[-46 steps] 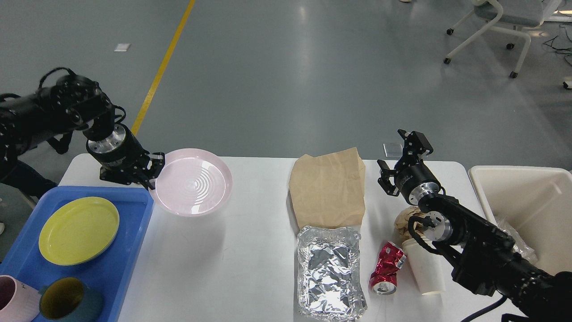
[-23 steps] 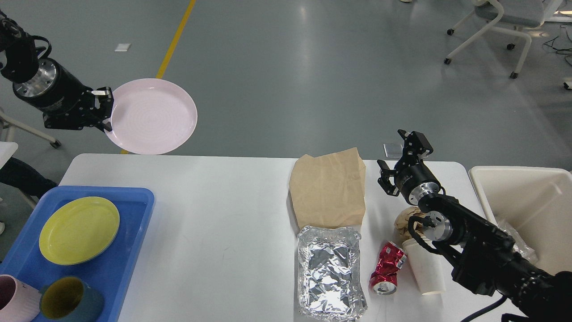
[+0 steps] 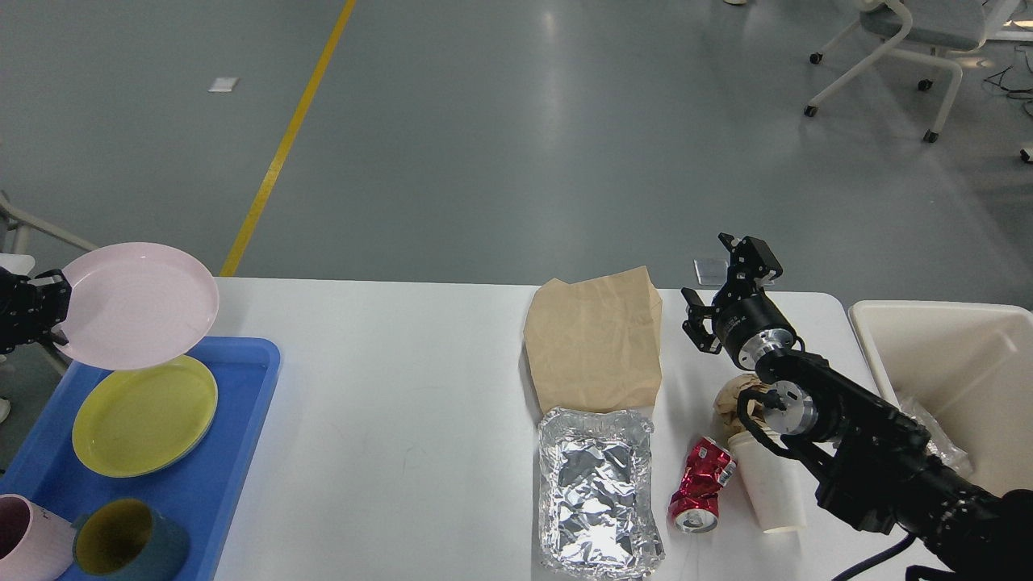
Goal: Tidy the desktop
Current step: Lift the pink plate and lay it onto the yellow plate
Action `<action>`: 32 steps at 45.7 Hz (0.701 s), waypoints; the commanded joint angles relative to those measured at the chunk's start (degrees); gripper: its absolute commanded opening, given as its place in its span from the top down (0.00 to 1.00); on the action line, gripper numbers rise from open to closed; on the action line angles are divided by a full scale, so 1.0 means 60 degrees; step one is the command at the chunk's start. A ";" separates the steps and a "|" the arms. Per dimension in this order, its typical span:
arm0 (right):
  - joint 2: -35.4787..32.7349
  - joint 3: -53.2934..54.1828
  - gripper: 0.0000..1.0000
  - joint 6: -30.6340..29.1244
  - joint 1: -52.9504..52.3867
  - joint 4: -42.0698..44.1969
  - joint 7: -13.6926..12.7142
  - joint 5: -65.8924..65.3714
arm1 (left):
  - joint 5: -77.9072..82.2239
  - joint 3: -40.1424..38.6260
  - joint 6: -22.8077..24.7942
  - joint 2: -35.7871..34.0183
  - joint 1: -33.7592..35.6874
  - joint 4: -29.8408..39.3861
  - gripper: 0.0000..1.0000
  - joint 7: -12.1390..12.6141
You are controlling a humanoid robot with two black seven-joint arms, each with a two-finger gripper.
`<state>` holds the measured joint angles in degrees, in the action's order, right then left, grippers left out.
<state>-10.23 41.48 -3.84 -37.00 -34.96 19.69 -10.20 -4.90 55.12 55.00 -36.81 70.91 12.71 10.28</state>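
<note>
Pink plate (image 3: 137, 305), rigid, light and slick, pinched at left rim by left gripper (image 3: 50, 311) above tray (image 3: 242, 452); right gripper (image 3: 714, 290) spread, empty, over desktop (image 3: 403, 403).

The left gripper (image 3: 50, 311) is seen at the left edge, apparently clamped. The right gripper (image 3: 726, 278) is held open, raised.

Crushed red can (image 3: 699, 492) beside foil tray (image 3: 597, 491)
</note>
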 commanded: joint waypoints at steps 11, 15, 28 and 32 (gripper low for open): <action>-0.0009 0.0000 0.00 -0.0005 0.0000 0.0012 0.0000 0.0001 | -0.0004 -0.0823 0.0000 0.0554 -0.2178 -0.1692 1.00 0.0030; 0.0006 0.0000 0.00 0.0010 0.0000 -0.0003 0.0000 0.0001 | 0.0011 -0.0984 0.0000 0.0554 -0.2281 -0.1795 1.00 0.0074; 0.0006 0.0000 0.00 -0.0005 0.0000 -0.0003 0.0000 0.0001 | 0.0010 -0.1043 0.0000 0.0715 -0.2428 -0.1796 1.00 0.0103; 0.0006 0.0000 0.00 0.0010 0.0000 -0.0003 0.0000 0.0001 | 0.0011 -0.1028 0.0000 0.0833 -0.2457 -0.1810 1.00 0.0103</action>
<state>-10.22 41.48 -3.84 -37.00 -34.98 19.69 -10.20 -4.83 48.83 55.00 -32.64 56.40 1.85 10.89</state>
